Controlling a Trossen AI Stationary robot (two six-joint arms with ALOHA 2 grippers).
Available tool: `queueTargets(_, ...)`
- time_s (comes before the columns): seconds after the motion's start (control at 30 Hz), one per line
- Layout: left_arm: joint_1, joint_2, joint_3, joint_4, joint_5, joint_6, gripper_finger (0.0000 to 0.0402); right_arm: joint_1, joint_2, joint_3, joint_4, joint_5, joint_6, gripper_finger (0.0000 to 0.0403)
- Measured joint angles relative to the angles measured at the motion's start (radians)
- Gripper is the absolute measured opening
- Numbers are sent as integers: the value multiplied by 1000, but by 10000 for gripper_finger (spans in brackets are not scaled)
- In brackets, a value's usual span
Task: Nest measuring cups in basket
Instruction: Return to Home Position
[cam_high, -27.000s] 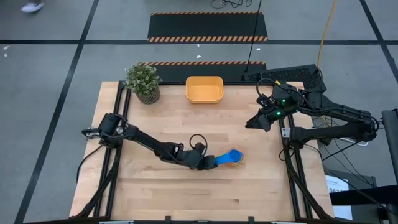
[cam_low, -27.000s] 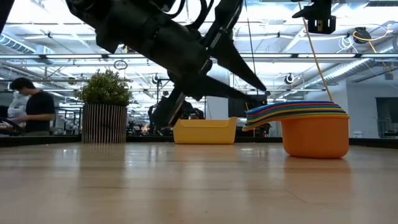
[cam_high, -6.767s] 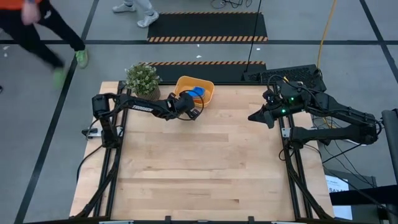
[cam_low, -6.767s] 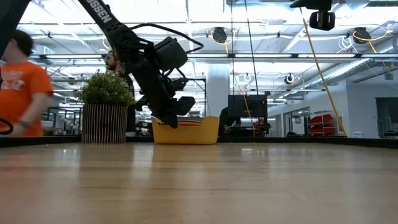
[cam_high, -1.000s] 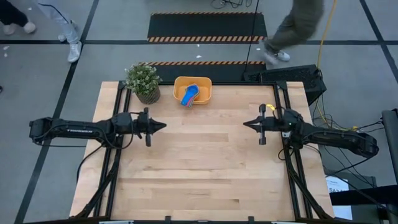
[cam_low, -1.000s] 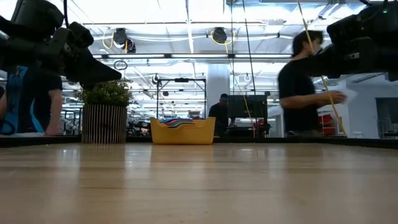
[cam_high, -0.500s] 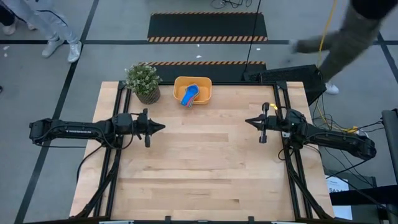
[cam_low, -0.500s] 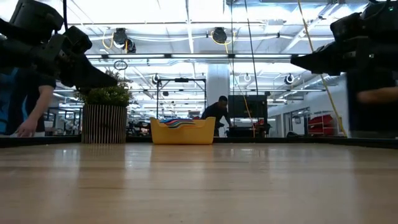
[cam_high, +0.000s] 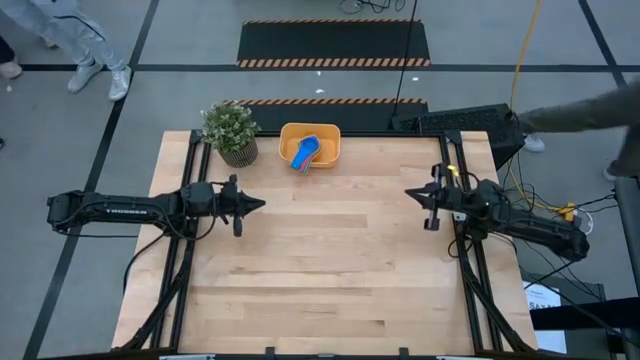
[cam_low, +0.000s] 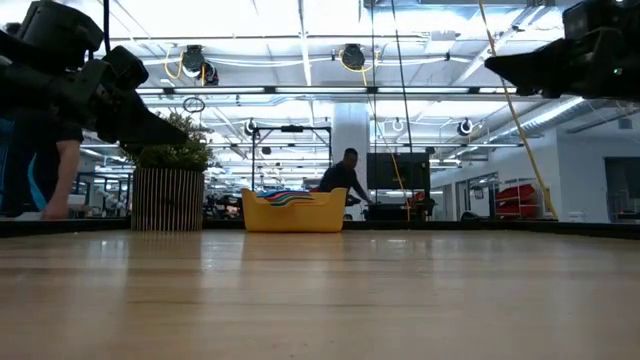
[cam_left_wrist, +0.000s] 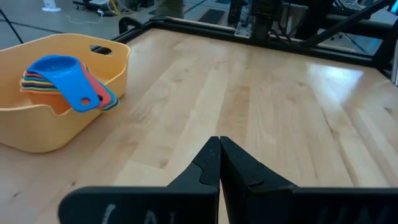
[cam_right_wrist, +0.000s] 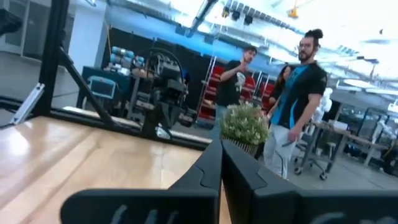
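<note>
Cups (cam_high: 307, 153): one nested stack, a light blue one on top, lying inside the basket (cam_high: 331, 141) with the handles fanned over each other. The basket sits at the table (cam_high: 330, 280) edge, just beside the plant (cam_high: 230, 130). The handles of the stack hang over the rim, as far as I can see. I judge placement done; only the return home is left.

Notes for the return:
- Keep both pincers closed and empty. In the wrist views the fingers of each meet tip to tip, with nothing between them.
- Draw each arm back along its own side, level and above the wood. No dipping and no swing across the middle.
- On the left, avoid any arc toward the plant or basket. A knock there could tip the stack, I think.
- Move slowly to the end and stop without overshoot.

Position relative to me: my left pincer (cam_high: 262, 203) hangs over the left side of the table, pointing toward its centre, with the cups well apart from it. From the left wrist the basket shows off to one side of my fingers, not ahead of them. My right pincer (cam_high: 410, 194) hangs over the right side, facing the left one, farther from the cups. No contact anywhere.
</note>
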Motion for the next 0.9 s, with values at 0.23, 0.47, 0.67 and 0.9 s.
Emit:
queueTargets(0.23,0,0,0,-1,-6,-7,0,27,-65,0,-11,-1,-9,0)
queueTargets(0.47,0,0,0,-1,-26,-7,1,118,-65,0,-183,-71,45,0)
queueTargets(0.67,0,0,0,0,-32,-25,1,212,-66,0,-187,120,13,0)
queueTargets(0.9,0,0,1,0,-51,-22,1,321,-66,0,-208,209,18,0)
